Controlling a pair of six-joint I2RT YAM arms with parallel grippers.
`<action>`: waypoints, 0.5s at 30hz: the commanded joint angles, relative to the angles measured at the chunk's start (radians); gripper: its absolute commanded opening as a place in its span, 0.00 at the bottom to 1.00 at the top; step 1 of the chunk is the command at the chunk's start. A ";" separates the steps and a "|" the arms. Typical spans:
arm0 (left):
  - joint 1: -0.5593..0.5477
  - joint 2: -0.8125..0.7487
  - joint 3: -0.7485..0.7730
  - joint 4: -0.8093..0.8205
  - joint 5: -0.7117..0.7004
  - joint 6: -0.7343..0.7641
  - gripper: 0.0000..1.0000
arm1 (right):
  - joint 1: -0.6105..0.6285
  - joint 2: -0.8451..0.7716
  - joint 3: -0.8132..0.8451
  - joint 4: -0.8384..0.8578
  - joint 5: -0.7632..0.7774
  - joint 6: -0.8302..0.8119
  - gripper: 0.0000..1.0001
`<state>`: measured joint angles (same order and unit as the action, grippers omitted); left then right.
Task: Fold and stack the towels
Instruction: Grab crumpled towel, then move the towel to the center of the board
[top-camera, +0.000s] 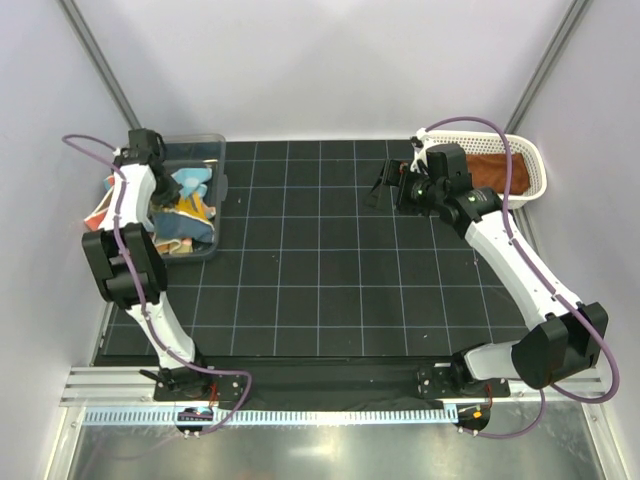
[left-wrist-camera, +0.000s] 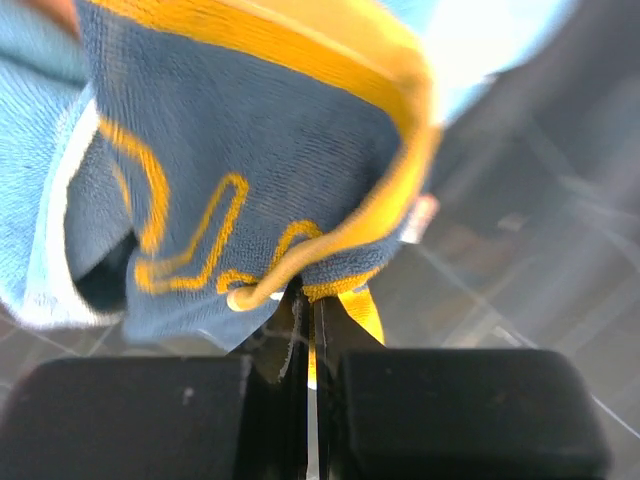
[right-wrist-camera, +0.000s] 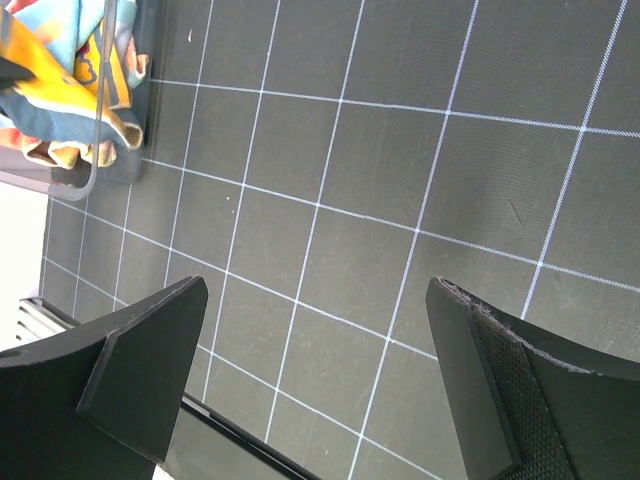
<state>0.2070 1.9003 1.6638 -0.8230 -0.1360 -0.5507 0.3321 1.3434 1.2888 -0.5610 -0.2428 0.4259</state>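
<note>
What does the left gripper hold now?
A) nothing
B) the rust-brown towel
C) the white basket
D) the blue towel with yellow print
D: the left wrist view shows the left gripper shut on the yellow-trimmed edge of the blue towel.

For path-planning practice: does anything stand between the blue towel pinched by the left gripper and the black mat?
Yes: the clear bin's wall. The left gripper holds the blue towel in the bin, so it must rise over that wall to reach the mat.
</note>
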 joint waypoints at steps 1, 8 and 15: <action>-0.040 -0.158 0.123 0.016 0.078 0.023 0.00 | 0.007 -0.036 0.044 0.009 -0.007 0.001 1.00; -0.103 -0.266 0.283 -0.015 0.246 0.014 0.00 | 0.007 -0.069 0.070 -0.025 -0.015 0.007 1.00; -0.265 -0.409 0.220 0.134 0.579 -0.086 0.00 | 0.007 -0.099 0.115 -0.073 -0.006 -0.007 1.00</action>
<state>0.0181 1.5280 1.9129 -0.7853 0.2279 -0.5781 0.3332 1.2892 1.3476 -0.6231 -0.2455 0.4252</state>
